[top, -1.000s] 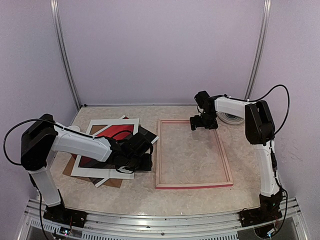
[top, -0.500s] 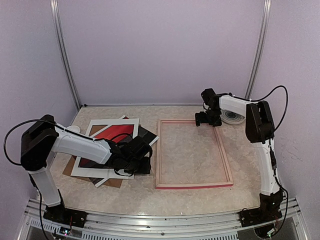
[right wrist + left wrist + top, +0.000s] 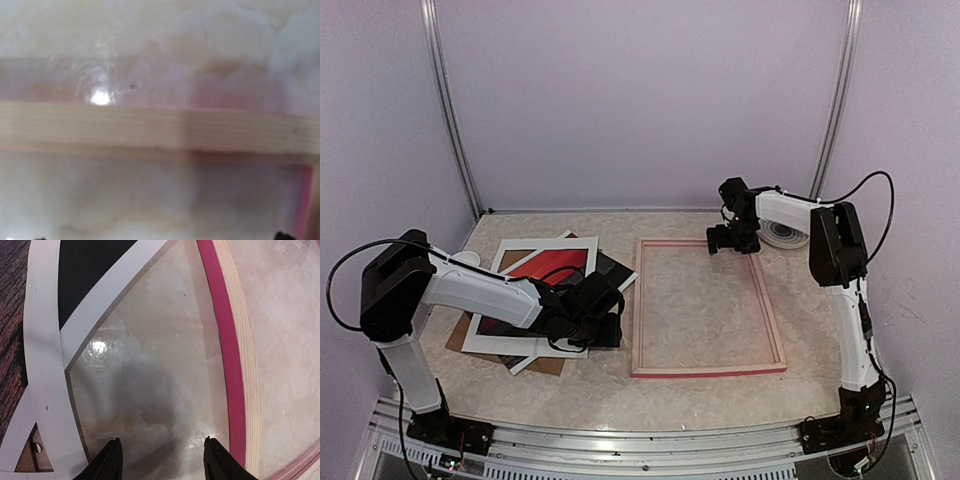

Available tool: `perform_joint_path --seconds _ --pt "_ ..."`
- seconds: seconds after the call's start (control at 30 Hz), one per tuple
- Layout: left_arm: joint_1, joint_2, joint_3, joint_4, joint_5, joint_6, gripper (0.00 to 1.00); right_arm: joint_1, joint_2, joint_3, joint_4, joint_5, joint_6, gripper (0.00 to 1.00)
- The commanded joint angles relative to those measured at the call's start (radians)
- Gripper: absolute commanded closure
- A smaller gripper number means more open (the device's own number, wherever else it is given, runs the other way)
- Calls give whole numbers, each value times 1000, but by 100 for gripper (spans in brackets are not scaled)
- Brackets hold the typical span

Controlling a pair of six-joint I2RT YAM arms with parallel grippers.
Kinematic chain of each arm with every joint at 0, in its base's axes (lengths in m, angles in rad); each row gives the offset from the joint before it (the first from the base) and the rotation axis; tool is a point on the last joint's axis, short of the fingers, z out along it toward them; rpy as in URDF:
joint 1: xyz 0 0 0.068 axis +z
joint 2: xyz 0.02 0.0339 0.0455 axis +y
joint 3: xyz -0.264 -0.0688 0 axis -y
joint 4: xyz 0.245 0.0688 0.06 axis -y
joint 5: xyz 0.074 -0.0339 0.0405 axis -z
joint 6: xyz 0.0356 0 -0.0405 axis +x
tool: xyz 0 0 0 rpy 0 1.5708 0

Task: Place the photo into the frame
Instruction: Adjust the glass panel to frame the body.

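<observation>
Both finger pairs spread: right fingers [image 3: 718, 241] now by far-right corner of frame [image 3: 710, 370], left fingers [image 3: 111, 463] unmoved.

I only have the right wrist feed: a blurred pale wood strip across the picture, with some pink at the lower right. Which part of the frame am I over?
Observer: The right gripper is over the far rail of the frame, near its far right corner, with jaws wide open.
Operator: Where is the photo?
Observer: The photo lies left of the frame, under the white mat. Its red shows through the mat's window.
Operator: And the other arm?
Observer: The left gripper is low between the mat and the frame's left rail, with jaws open and nothing between them.
</observation>
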Motion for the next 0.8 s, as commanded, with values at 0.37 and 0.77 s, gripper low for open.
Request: perform_joint_path --seconds 0.37,0.77 --pt "-4 -21 4 19 0 14 44 156 -717 -712 -31 -79 62 1" --pt "-10 -34 67 -32 31 69 43 277 -1072 -948 -198 5 292 2"
